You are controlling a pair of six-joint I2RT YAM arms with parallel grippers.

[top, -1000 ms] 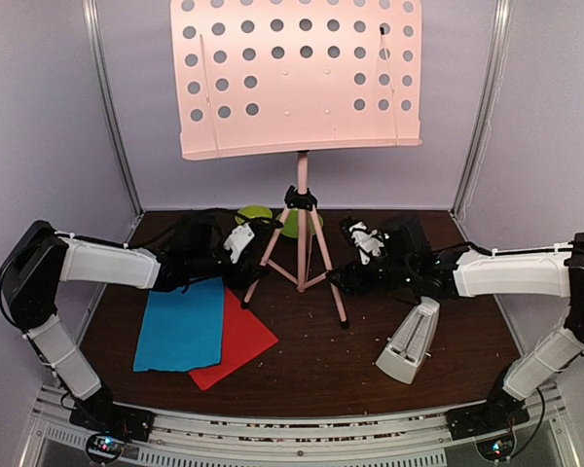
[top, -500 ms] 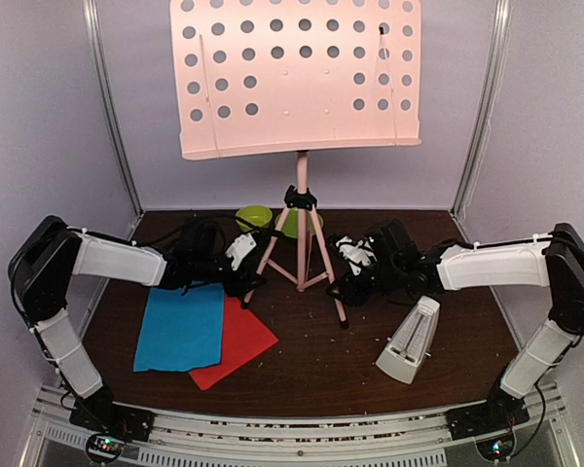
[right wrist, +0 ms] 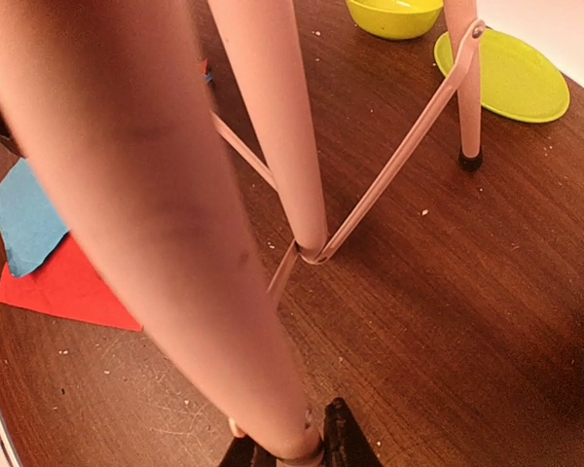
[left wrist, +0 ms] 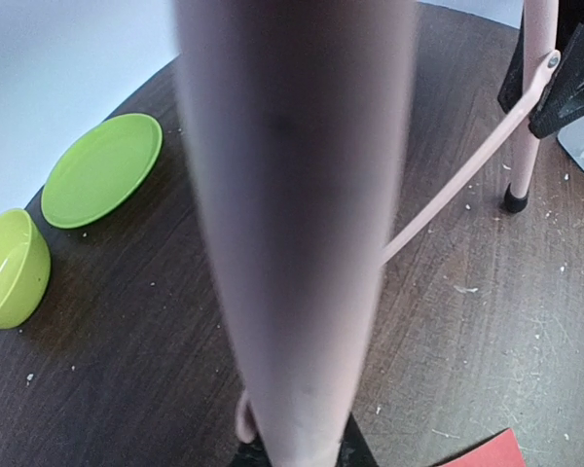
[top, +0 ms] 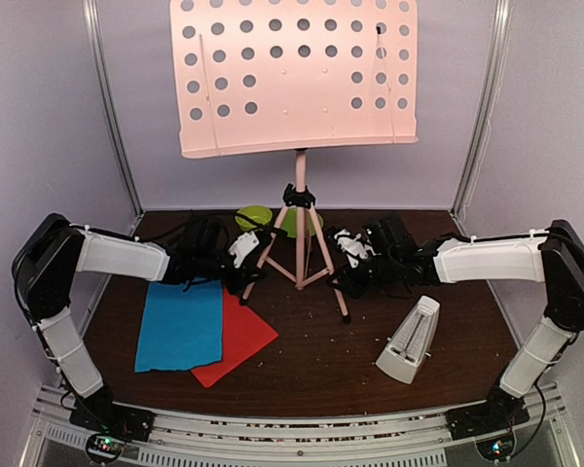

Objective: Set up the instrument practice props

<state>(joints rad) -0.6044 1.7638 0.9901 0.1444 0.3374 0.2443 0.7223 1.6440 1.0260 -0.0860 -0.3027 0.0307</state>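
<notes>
While both arms reach in low at the tripod, the top view shows the music stand [top: 297, 78] upright at the back middle of the bench [top: 321, 379], its perforated desk raised with no sheet on it. The left gripper [top: 250, 261] sits at the stand's front-left leg and the right gripper [top: 348, 265] at the front-right leg. The blue sheet [top: 180, 326] lies flat on the bench, overlapping the red sheet [top: 245, 341], both left of the tripod. The metronome [top: 409, 342] stands on the bench to the right, apart from the stand; I cannot tell whether its cover is on.

From the left wrist, a pink leg of the stand fills the middle, and the dark fingertips [left wrist: 355, 455] press against it on either side at the bottom edge: this gripper is closed round the leg. A green plate [left wrist: 102, 170] and green bowl [left wrist: 10, 268] lie beyond.

From the right wrist, the picture is the same: a leg runs down between the fingertips [right wrist: 341, 440], which are closed onto it near the foot.

As I judge it, the setup is at an early stage. With both legs gripped, the stand looks about to be shifted or squared up. The sheets are not yet on the desk, and the metronome may yet need placing.
</notes>
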